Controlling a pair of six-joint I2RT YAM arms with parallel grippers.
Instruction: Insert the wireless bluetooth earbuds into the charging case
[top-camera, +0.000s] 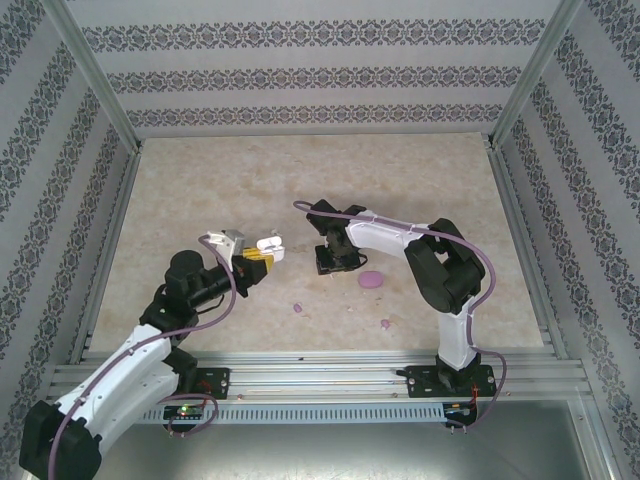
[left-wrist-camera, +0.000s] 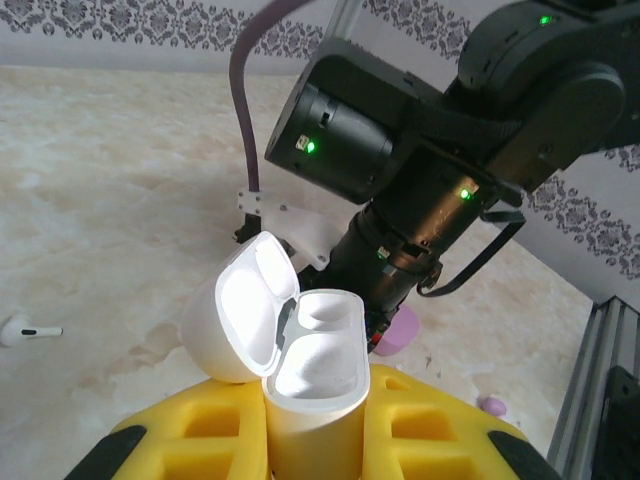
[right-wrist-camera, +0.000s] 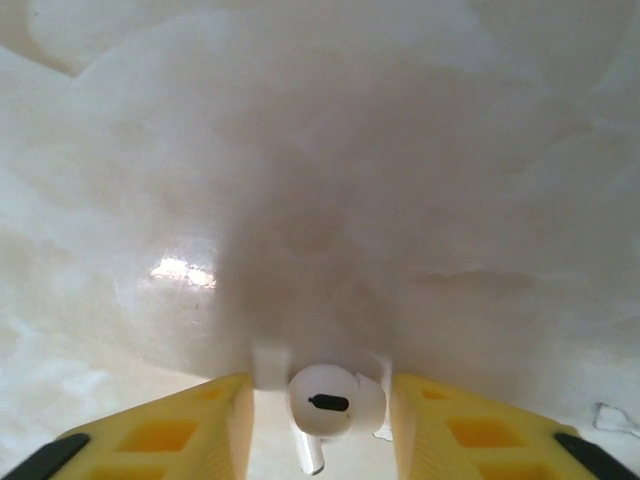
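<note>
Your surface (top-camera: 200, 200) is a beige marbled slab, boxed in by patterned wallpaper walls (top-camera: 320, 80) and an aluminium frame (top-camera: 100, 80).

The right arm (top-camera: 440, 270) is folded at the elbow, reaching toward 9 o'clock with its wrist pitched down at the slab. The left arm (top-camera: 120, 370) stretches from the near edge toward 1 o'clock.

The left claw (top-camera: 258, 262) is clamped on the white charging case (left-wrist-camera: 310, 370), which is upright with its lid hinged open. The right claw (top-camera: 335, 262) stands partly spread. A white earbud (right-wrist-camera: 325, 400) sits between its yellow fingers (right-wrist-camera: 190, 430), with a slim gap on either side.

A lilac case (top-camera: 371, 280) lies at 3 o'clock of that claw. Two lilac buds (top-camera: 297, 307) (top-camera: 386, 323) lie nearer you, and a second white earbud (left-wrist-camera: 25, 330) lies loose on the slab.
</note>
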